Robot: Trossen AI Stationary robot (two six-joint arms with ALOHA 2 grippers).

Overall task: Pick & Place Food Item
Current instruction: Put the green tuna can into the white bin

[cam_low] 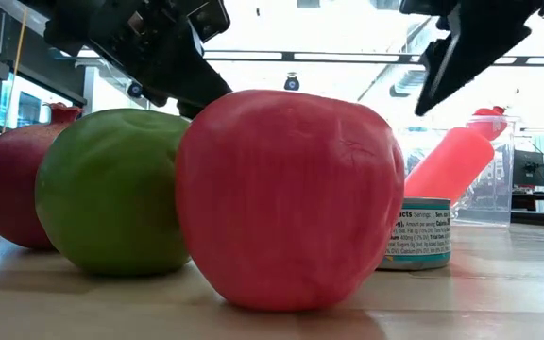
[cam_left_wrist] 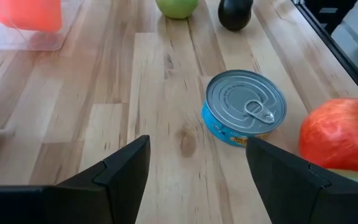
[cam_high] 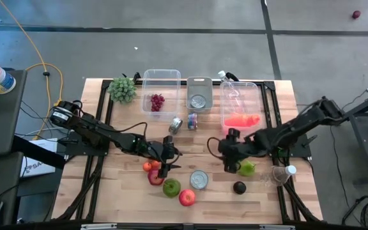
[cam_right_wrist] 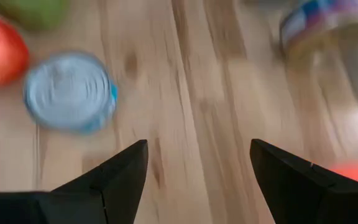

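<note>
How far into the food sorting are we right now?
Looks done: grapes lie in one clear bin and a can in the grey bin. In hand: nothing; the left end effector and right end effector are both open above the table. Left: the apples, the tuna can and the other fruit remain on the wood.

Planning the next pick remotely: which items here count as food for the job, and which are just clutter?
Job items: red apple, green apple, pomegranate, pear, avocado, grapes, tuna can.

Lying about: plant, plastic bottle.
</note>
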